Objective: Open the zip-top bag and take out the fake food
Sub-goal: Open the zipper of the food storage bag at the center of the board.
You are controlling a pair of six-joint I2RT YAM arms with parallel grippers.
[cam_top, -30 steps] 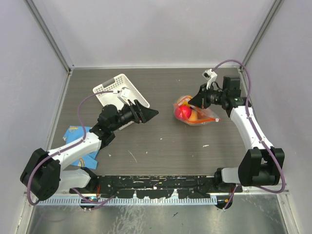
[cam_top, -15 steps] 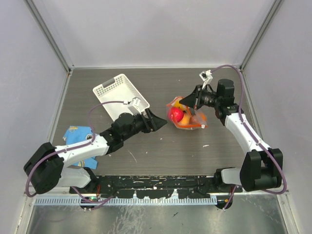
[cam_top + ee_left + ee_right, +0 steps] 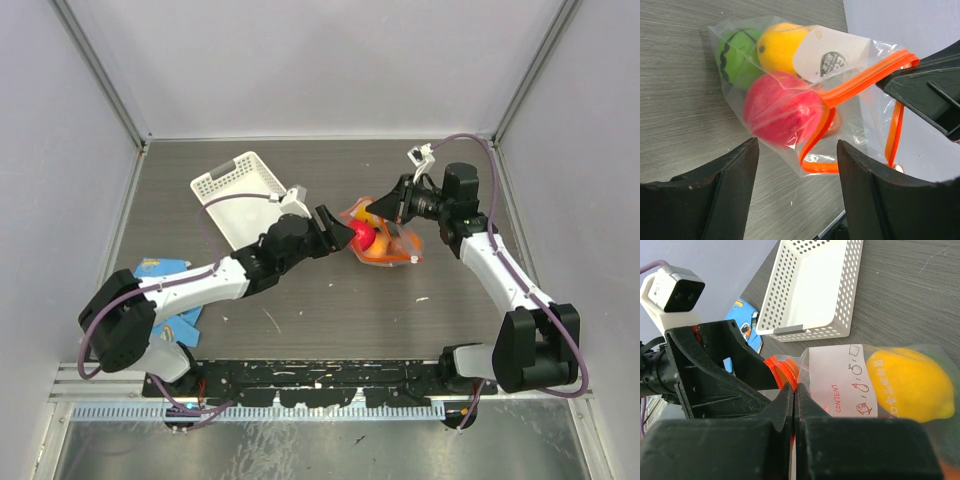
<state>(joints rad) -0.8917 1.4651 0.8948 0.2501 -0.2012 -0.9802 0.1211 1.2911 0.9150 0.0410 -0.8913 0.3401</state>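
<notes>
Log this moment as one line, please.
right gripper: shut on bag | left gripper: open at bag | food: inside bag

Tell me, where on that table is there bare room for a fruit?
Bare tabletop lies in front between left arm and right arm, and at the back beside the white basket. Crowded around the bag and blue cloth.

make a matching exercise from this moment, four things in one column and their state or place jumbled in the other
1 right gripper
2 left gripper
3 white basket
4 blue cloth

a open, jaws apart in front of the zip-top bag
b back left, behind the left arm
c shut on the zip-top bag
d near left, partly under the left arm

Pairs: 1-c, 2-a, 3-b, 4-d
</notes>
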